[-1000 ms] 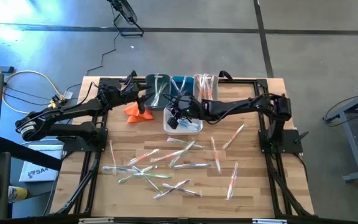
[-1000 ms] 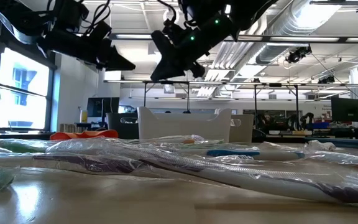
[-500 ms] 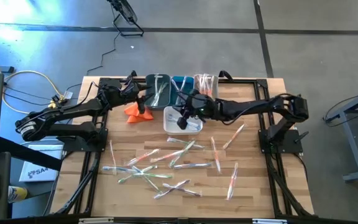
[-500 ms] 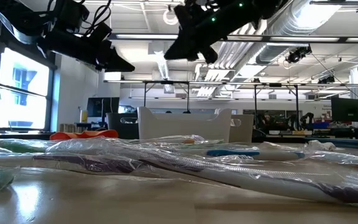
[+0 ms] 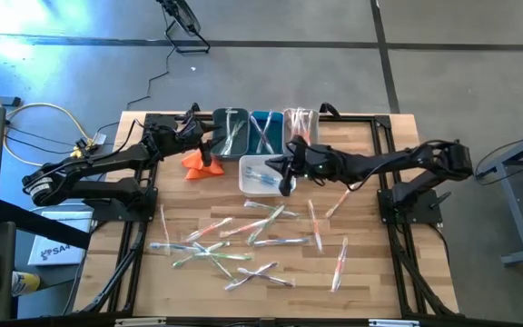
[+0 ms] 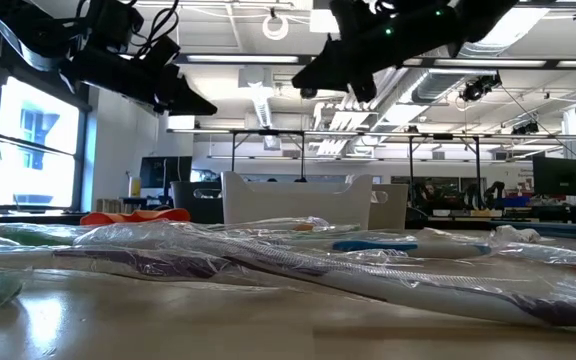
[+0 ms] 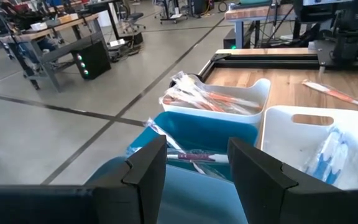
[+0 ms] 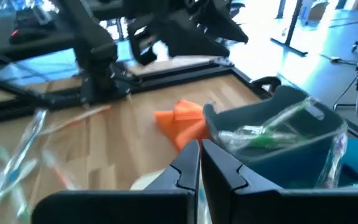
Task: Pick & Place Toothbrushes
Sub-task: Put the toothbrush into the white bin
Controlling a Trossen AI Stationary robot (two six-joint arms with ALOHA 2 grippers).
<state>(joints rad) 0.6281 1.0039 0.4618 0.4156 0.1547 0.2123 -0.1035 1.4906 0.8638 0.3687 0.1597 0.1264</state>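
Observation:
Several wrapped toothbrushes (image 5: 234, 238) lie scattered on the wooden table's near half, and they fill the foreground of the low view (image 6: 298, 262). Others lie in the bins at the far edge: green ones in the teal bin (image 5: 231, 133), some in the blue bin (image 5: 266, 132), orange ones in the clear bin (image 5: 300, 123) and blue ones in the white bin (image 5: 261, 176). My right gripper (image 5: 285, 174) hangs shut and empty above the white bin's right rim (image 8: 201, 163). My left gripper (image 5: 209, 140) waits open above the teal bin's left side (image 7: 194, 167).
An orange folded cloth (image 5: 198, 162) lies left of the white bin, also seen in the right wrist view (image 8: 182, 121). The arms' black frames run along both table sides. Bare wood shows at the far right corner (image 5: 370, 145).
My right gripper has risen and drawn back toward the table's right edge, from over the middle of the white bin to over its right rim. The toothbrushes on the table have stayed where they were.

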